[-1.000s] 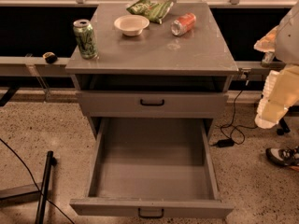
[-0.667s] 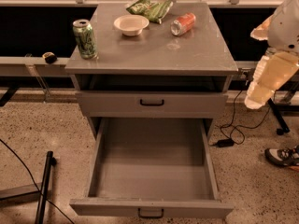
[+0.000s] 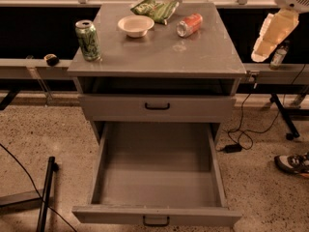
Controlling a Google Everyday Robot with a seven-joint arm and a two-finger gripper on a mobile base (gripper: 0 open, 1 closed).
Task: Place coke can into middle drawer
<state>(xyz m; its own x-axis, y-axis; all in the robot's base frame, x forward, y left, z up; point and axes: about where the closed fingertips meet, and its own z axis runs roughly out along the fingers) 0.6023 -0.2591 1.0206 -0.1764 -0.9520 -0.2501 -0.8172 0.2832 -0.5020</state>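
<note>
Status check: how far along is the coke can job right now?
Done: the middle drawer is pulled open, nothing in it. In hand: the end effector hangs right of the cabinet, apart from the coke can. Left: the can lies on its side on the cabinet top near the bowl, so grasping it and lowering it into the drawer remain.

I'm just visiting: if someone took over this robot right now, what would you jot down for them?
Gripper: raised in the air off the right side of the cabinet top, well away from the can.
Coke can: lying on its side on the cabinet top, toward the back right.
Middle drawer: pulled open, nothing in it.
Done: drawer is open.
Left: reach the can, grasp it, put it in the drawer.
</note>
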